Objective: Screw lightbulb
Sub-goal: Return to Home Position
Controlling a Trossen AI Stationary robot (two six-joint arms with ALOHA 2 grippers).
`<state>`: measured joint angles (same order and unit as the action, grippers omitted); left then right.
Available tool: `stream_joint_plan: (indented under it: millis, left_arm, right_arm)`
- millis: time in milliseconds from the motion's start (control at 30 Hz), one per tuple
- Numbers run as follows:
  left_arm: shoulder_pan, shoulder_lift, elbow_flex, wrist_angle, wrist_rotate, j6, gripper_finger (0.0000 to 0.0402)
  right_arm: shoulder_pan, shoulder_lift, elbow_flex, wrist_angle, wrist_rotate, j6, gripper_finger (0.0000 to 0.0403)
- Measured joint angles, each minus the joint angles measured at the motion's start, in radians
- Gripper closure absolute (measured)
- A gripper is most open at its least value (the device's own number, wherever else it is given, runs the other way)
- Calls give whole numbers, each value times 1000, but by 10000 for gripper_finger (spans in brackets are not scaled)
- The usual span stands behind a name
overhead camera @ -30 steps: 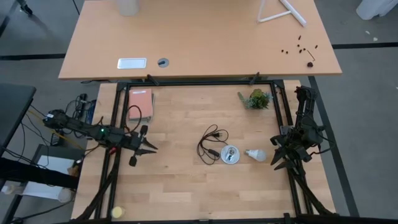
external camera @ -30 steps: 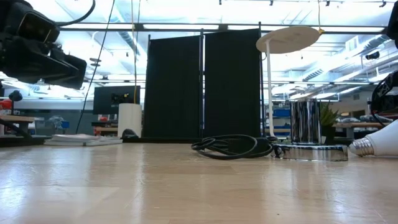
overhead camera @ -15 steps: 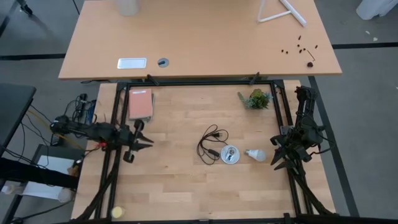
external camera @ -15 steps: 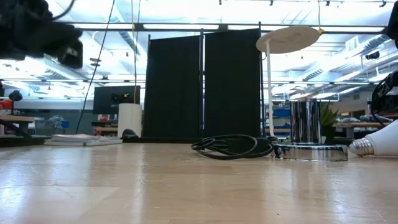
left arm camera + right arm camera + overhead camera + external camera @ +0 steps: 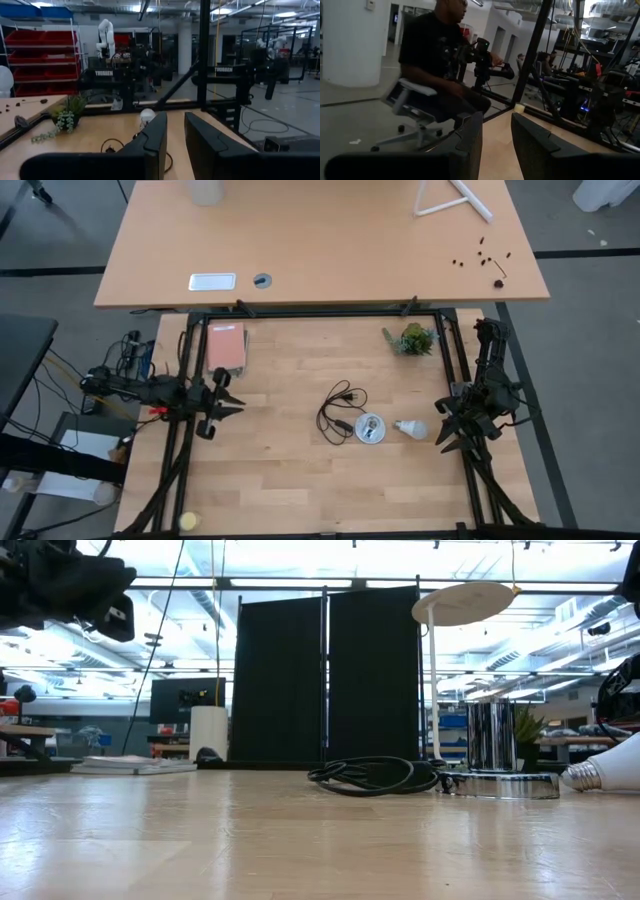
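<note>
From above I see the lightbulb (image 5: 410,427) lying just right of the socket disc (image 5: 370,428), the right gripper (image 5: 442,430) near beyond it and the left gripper (image 5: 226,398) well apart on the disc's other side. Low view: lightbulb on its side beside the disc. Wrist views: both grippers' fingers slightly parted, empty

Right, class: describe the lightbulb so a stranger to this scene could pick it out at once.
Start at the wooden table, right of centre, where a black cord runs to a round silvery socket disc. The lightbulb lies between that disc and the right gripper: small, white, pear-shaped, no cord.
</note>
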<state>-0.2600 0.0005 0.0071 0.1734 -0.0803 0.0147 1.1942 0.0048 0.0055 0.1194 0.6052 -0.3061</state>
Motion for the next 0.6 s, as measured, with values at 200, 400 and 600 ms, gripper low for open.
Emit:
stream_joint_plan:
  millis: [200,400,600]
  left_arm:
    - [0,-1,0,19,0,0,331]
    - [0,-1,0,20,1,0,331]
    - [0,-1,0,22,1,0,331]
  right_arm:
    - [0,0,0,8,2,0,291]
    - [0,0,0,7,3,0,291]
    - [0,0,0,7,3,0,291]
